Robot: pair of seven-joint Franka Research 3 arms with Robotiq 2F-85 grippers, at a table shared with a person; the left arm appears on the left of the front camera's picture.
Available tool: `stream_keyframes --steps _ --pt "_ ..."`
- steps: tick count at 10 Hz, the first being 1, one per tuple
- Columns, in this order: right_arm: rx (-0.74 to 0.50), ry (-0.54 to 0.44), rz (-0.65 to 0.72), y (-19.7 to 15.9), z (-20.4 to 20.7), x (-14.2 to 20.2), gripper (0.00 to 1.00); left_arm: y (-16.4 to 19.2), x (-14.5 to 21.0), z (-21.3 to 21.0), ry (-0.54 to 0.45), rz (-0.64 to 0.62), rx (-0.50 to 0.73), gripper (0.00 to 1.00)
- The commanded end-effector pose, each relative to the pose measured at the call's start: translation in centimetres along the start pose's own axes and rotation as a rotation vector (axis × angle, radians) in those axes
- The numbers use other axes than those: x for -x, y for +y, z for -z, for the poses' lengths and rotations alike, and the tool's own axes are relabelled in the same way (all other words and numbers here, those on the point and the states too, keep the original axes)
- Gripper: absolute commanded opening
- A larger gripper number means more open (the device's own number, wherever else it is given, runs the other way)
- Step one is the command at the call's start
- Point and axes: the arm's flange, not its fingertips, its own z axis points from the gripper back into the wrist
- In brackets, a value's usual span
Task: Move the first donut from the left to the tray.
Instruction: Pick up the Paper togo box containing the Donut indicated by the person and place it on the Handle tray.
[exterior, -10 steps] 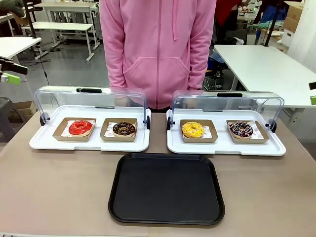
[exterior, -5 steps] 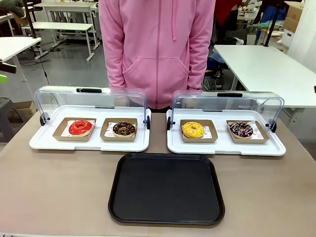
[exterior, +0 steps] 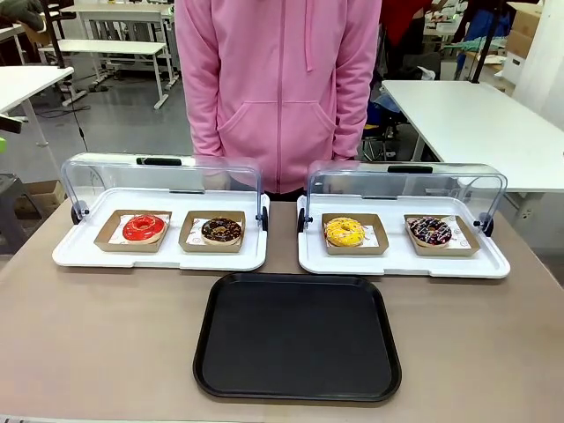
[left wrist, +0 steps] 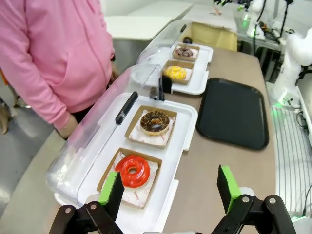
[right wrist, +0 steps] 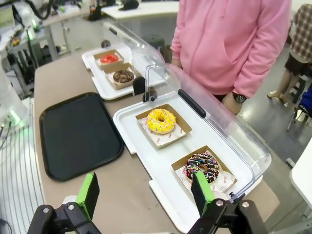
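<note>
Left gripper (left wrist: pixel 169 184): jaws wide, empty, off table's left end. Red donut (left wrist: pixel 132 170) lies right of it, below. Left arm nearer. Tray (exterior: pixel 300 388) near-centre.

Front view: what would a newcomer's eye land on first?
The big black tray sits at the near middle of the table. Behind it, two open white trays hold four donuts in a row, the red donut leftmost. A person in a pink hoodie stands at the far side.
</note>
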Motion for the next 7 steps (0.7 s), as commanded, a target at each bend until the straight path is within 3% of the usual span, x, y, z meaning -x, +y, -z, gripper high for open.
stream_keyframes --steps 1,7 --pt "0.000 0.018 -0.017 -0.03 0.15 -0.06 1.00 -0.12 -0.13 0.18 -0.025 0.009 0.027 1.00" --pt "0.000 0.018 -0.017 -0.03 0.15 -0.06 1.00 -0.12 -0.13 0.18 -0.025 0.009 0.027 1.00"
